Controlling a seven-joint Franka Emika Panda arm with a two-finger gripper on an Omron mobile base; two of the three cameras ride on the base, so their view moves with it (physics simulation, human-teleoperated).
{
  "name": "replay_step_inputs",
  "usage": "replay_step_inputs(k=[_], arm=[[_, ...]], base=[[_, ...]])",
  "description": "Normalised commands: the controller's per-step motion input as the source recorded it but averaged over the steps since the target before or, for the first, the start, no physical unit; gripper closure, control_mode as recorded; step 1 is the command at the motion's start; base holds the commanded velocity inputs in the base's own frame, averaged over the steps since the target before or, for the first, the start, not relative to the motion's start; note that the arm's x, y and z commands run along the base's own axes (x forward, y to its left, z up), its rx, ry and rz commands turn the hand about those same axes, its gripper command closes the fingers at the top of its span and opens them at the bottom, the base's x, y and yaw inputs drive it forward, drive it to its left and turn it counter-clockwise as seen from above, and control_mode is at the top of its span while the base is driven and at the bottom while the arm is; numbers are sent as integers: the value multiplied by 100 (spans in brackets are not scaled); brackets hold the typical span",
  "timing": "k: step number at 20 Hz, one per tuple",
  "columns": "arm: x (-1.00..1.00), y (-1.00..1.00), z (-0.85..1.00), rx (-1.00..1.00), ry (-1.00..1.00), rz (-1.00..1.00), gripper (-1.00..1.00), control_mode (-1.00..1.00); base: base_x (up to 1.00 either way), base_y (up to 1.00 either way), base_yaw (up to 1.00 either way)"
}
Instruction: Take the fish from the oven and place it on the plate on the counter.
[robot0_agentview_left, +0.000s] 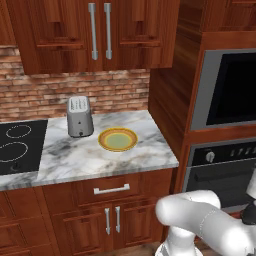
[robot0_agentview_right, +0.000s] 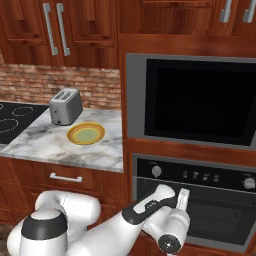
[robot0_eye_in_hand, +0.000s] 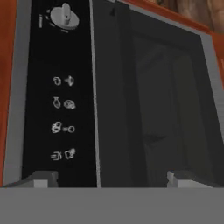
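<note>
Facing the oven at close range, the gripper is held in front of the closed door with its two fingertips set wide apart and nothing between them. In the hand view, which is rolled on its side, the black control strip with one round knob and a row of small symbols is seen beside the dark door glass. Wire racks are faintly made out behind that glass, but the fish cannot be told apart there; it is judged to lie inside, hidden by the shut door.

The step in hand is judged to be the opening of the oven: nothing has yet been grasped. The next move calls for the open fingers to be brought onto the door's handle, closed on it, and the door swung out before any reach inside.

Farther off, left of the oven and above its level, the plate rests bare on the counter, just beside the toaster, with the cooktop beyond.
</note>
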Motion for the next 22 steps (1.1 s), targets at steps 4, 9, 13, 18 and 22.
replay_step_inputs(k=[4, 9, 13, 18, 22], arm=[[-14, -5, -68, 0, -9, 20, -100, -100], [-16, 0, -59, 1, -27, 29, -100, -100], [3, -1, -47, 0, -21, 14, -100, -100], [38, 1, -19, 0, -1, 1, -100, -100], [52, 10, -1, 0, 0, 0, -100, -100]], base=[[0, 0, 0], [0, 0, 0], [0, 0, 0], [0, 0, 0], [0, 0, 0]])
